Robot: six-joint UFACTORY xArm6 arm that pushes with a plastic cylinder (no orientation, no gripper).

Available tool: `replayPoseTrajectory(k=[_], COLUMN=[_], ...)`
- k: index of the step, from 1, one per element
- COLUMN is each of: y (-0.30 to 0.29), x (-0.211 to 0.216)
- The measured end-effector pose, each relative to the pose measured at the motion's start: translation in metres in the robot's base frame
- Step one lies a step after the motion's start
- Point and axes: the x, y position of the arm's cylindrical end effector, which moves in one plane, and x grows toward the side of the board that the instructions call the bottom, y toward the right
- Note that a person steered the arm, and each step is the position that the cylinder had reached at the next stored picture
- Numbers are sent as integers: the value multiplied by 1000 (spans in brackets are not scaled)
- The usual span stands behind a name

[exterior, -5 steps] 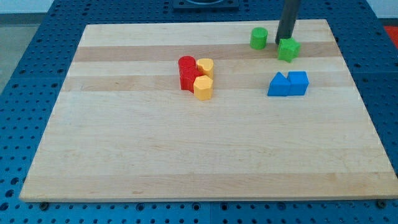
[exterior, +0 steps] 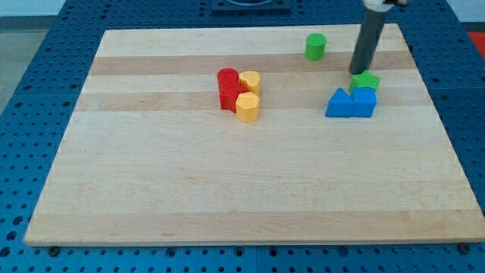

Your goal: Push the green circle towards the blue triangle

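Note:
The green circle (exterior: 315,46) stands near the view's top, right of centre. The blue triangle (exterior: 340,103) lies below and to its right, side by side with a blue cube (exterior: 364,101). A second green block (exterior: 367,80), star-like in shape, rests against the top of the blue cube. My tip (exterior: 356,72) is at the upper left edge of that green star block, well to the right of and below the green circle, and just above the blue triangle.
Two red blocks (exterior: 227,78) (exterior: 229,97) and two yellow blocks (exterior: 249,82) (exterior: 247,108) sit clustered near the board's (exterior: 151,174) middle, left of the blue pair. A blue perforated table (exterior: 23,114) surrounds the wooden board.
My tip moved down and to the right, pushing the green star block down against the blue cube. The green circle stayed where it was.

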Motion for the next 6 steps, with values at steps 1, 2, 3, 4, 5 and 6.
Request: replayPoseTrajectory(k=[1, 2, 3, 4, 5, 6], y=[14, -1, -39, -78, -91, -91], x=[-47, -79, -97, -98, -77, -46])
